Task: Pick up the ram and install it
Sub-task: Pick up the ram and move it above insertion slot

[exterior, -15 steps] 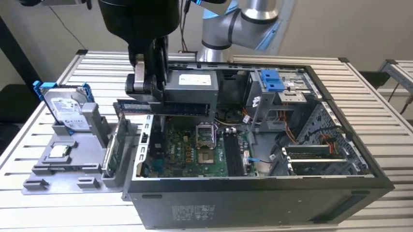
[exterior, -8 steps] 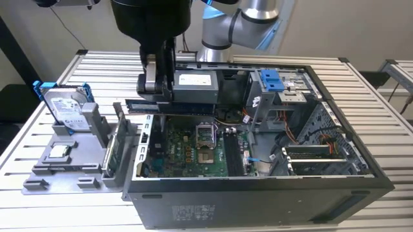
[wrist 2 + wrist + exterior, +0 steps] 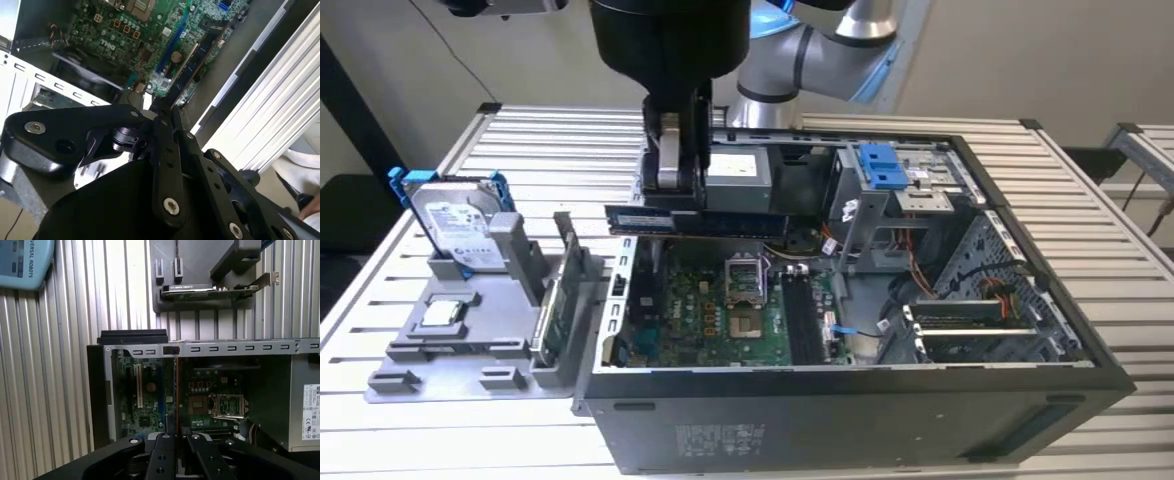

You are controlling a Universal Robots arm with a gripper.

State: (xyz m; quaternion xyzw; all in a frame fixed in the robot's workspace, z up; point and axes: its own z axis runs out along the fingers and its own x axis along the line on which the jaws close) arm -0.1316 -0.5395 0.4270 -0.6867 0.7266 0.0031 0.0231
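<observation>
Robot arm's gripper (image 3: 678, 196) is clamped on the ram (image 3: 720, 223), holding the dark stick level and on its long edge in the air above the open computer case (image 3: 854, 420). The stick hangs over the far edge of the motherboard (image 3: 720, 310) and just in front of the grey power supply (image 3: 736, 178), touching nothing but the fingers. In the first wrist view the ram (image 3: 176, 390) shows edge-on as a thin line running out from the closed gripper (image 3: 175, 439) over the board. The case lies on its side, open side up, on a slatted metal table (image 3: 1081, 200), reaching close to the near edge. Just beside it, toward the table's edge at the exterior view's left, a grey fixture (image 3: 440, 350) carries a hard drive (image 3: 454, 225) in a blue frame at its far corner. A green circuit card (image 3: 550, 320) stands on edge along the fixture's side nearest the case.
</observation>
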